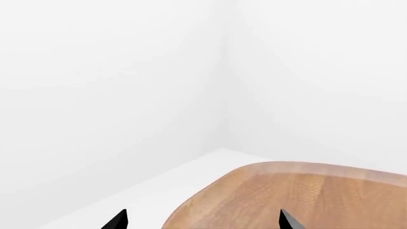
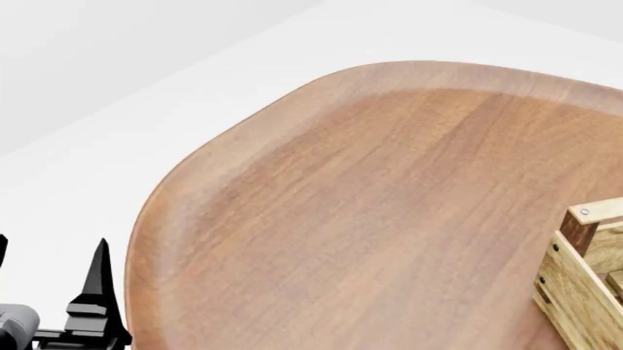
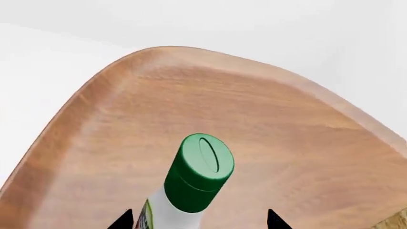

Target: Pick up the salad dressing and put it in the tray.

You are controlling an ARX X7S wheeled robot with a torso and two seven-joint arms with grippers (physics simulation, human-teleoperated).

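The salad dressing (image 3: 190,191), a white bottle with a green cap, shows only in the right wrist view, above the wooden table top (image 3: 267,124). It lies between the fingertips of my right gripper (image 3: 198,220), which is open; there is a gap on each side, wider on one side. A corner of the tray (image 2: 584,284), a light-wood crate with a dark post, shows at the head view's right edge. My left gripper (image 1: 203,220) is open and empty over the table's rounded edge. It also shows low at the left of the head view as the left gripper (image 2: 49,270).
The rounded wooden table (image 2: 389,204) has a raised rim and stands on a white floor (image 2: 146,109). White walls meet in a corner (image 1: 222,95) behind it. A sliver of light wood (image 3: 397,223) shows at the right wrist view's edge.
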